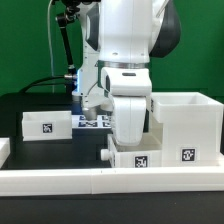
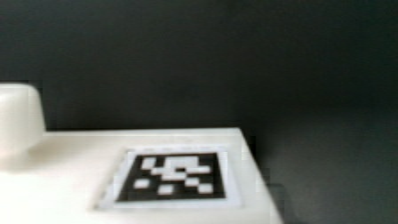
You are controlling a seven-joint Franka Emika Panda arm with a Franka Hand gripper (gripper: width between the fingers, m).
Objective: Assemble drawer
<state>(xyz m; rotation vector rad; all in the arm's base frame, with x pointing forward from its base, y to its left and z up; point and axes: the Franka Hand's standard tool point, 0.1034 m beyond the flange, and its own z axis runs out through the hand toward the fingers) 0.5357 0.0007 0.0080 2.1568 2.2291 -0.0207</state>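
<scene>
The large white box shell (image 1: 186,124) stands at the exterior view's right, with a tag on its front. One shallow white tray (image 1: 48,125) lies at the left. The second tray (image 1: 140,158) lies at the left side of the box shell, directly under my arm. My gripper (image 1: 118,147) is down at this tray, its fingers mostly hidden behind the wrist, so I cannot tell open from shut. The wrist view shows the tray's white face (image 2: 71,160) and its tag (image 2: 178,178) very close, with a rounded white part (image 2: 16,120) beside it. No fingers show there.
The marker board (image 1: 93,122) lies flat behind my arm, between the left tray and the box shell. The long low white border rail (image 1: 100,181) runs along the front. A small white piece (image 1: 3,150) sits at the far left edge. The table is black.
</scene>
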